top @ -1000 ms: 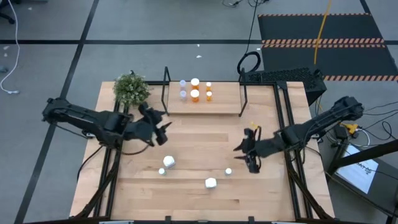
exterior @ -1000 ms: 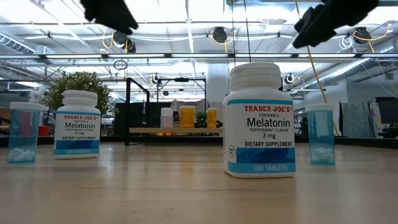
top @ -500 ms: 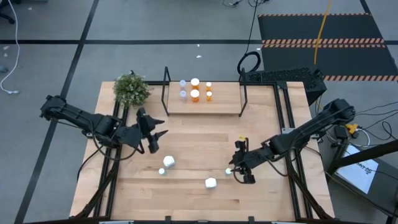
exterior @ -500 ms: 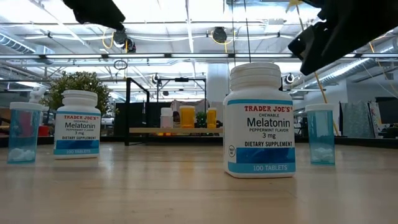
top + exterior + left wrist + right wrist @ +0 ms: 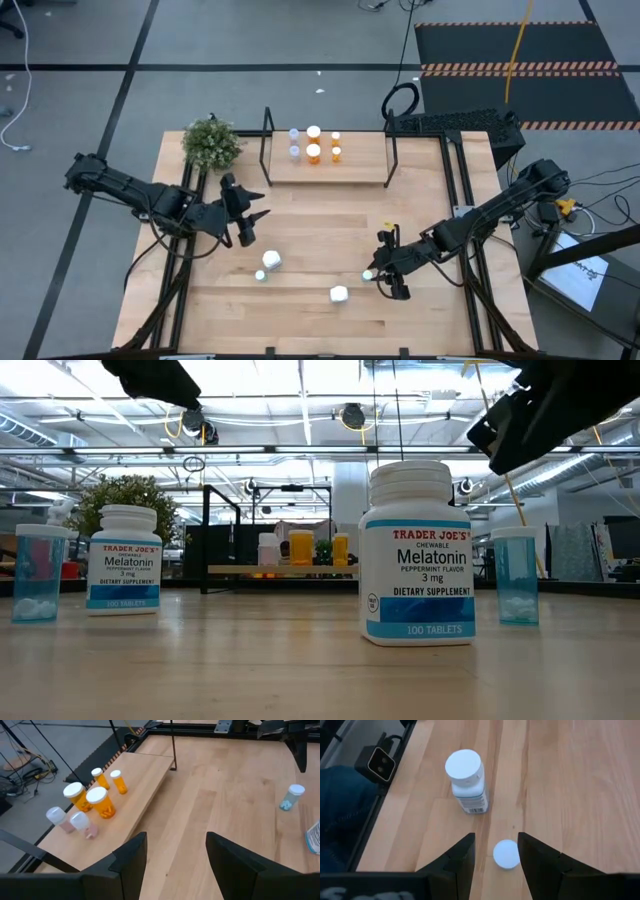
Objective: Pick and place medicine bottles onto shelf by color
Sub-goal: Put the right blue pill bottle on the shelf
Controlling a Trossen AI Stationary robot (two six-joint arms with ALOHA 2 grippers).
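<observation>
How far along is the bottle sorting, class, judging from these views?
Done: six bottles, orange and pale, stand on the shelf. In hand: nothing; the open right gripper hovers over a blue bottle; the left gripper is open. Left: four bottles on the table.

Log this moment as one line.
right hand: open over blue bottle | left hand: open, empty | shelf: six bottles
</observation>
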